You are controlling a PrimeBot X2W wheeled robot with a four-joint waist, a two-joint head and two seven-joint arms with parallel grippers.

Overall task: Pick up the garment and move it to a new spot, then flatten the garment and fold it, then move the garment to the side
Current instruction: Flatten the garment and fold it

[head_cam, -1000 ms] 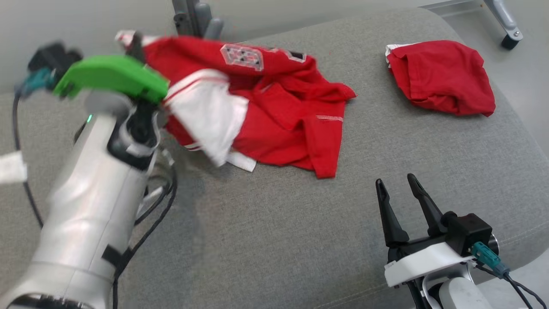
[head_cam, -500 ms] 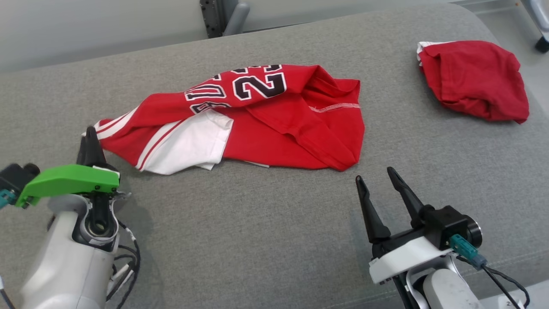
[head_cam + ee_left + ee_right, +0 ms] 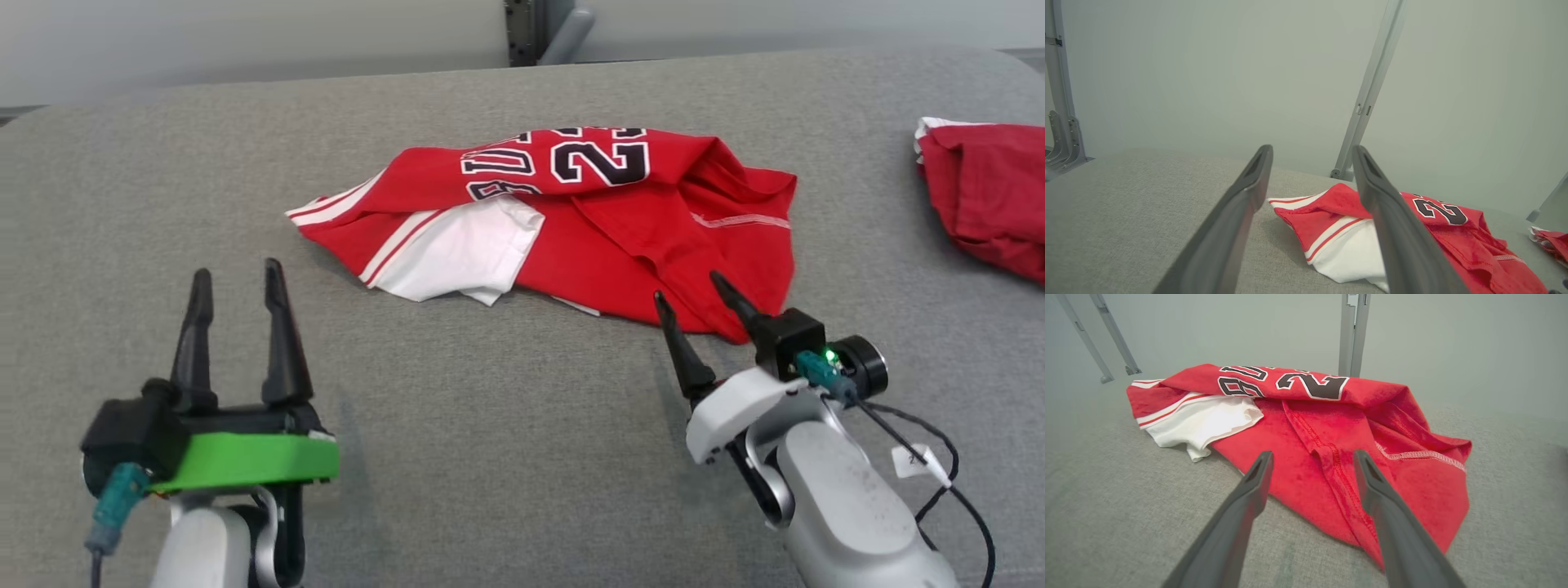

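Spotter: Garment (image 3: 620, 237) check: where do we have it?
Logger: We see it lying crumpled on the table (image 3: 490, 457), a little toward 12 o'clock from the middle of the head view. It is a red jersey, with black numerals on the fold at its 12 o'clock side and a white striped panel turned out at its 8 o'clock side.
Spotter: And our left end effector (image 3: 236, 269)?
Logger: At 8 o'clock in the head view, fingers spread with nothing between them, clear of the cloth.
Spotter: The right end effector (image 3: 687, 286)?
Logger: At 4 o'clock, also spread wide and empty. Its tips sit at the garment's 5 o'clock corner; we cannot tell whether they touch the hem.
Spotter: Anything else we should note?
Logger: A second red garment (image 3: 988, 196) lies at 3 o'clock, well apart from the first, and a grey metal post (image 3: 539, 33) stands beyond the table at 12 o'clock.
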